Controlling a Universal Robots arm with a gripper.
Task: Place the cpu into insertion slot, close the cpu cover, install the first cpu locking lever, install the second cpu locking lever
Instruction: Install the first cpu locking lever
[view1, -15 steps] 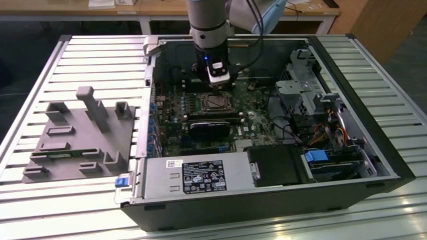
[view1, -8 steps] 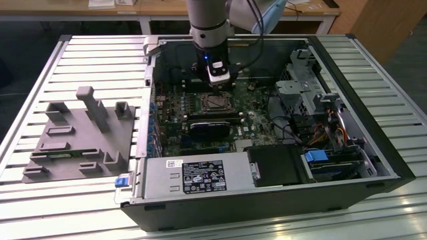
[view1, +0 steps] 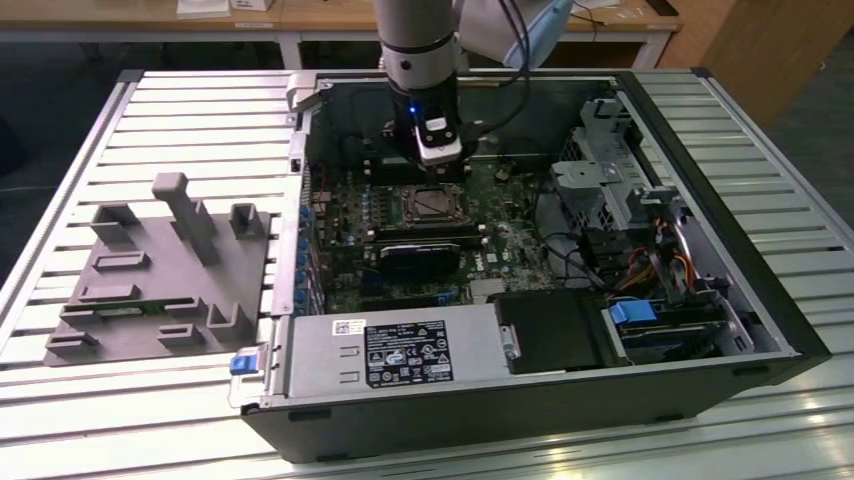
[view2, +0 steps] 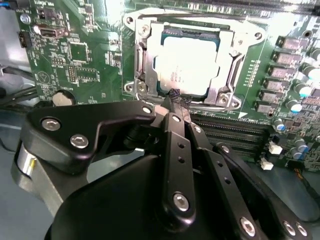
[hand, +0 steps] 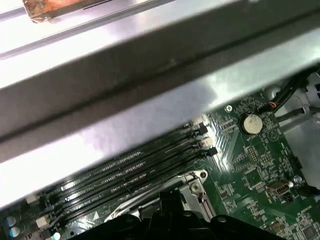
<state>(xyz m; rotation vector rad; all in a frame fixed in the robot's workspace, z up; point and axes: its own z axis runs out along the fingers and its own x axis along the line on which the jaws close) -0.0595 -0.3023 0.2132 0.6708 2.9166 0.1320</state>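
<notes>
Cpu (view2: 187, 62) seated in slot (view2: 150, 60), cover (view2: 227, 75) down. Gripper (view2: 176, 100) at cover edge, jaws together, empty. Lever step in hand, judging; needs fine push.

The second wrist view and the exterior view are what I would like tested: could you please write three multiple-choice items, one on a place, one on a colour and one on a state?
1. Where does the cpu lie?
A. In the insertion slot
B. On the grey fixture outside the case
C. On the power supply

2. What colour is the circuit board?
A. Red
B. Green
C. White

3. How does the cpu cover stand?
A. Removed from the board
B. Raised upright
C. Down around the cpu

Answers: 1 A, the pale chip sits inside the insertion slot. 2 B, it shows green in both wrist views. 3 C, the silver frame lies flat with the chip showing through its window, beyond the gripper.
</notes>
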